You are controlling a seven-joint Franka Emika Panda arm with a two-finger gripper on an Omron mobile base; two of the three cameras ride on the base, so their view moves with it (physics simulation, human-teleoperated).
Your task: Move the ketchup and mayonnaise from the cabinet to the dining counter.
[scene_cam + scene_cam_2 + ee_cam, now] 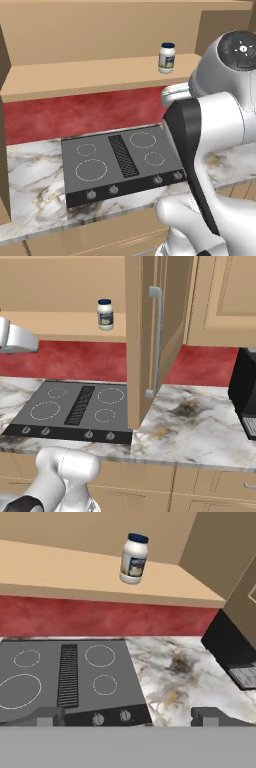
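The mayonnaise (133, 558) is seen standing upright on the bottom shelf of the open cabinet (75, 574), alone, near the shelf's right end and set back from the front lip. The gripper (127, 717) is held well short of it, with its fingertips (50, 716) spread wide apart and nothing between them. From the hand view, the jar is placed ahead of and above the gripper, slightly right of centre, across the black cooktop (65, 677) and the marble worktop (180, 672). The jar's long axis is vertical, so a level approach straddling its sides would likely be needed. The open cabinet door (150, 341) is found just right of the jar and may crowd the reach.
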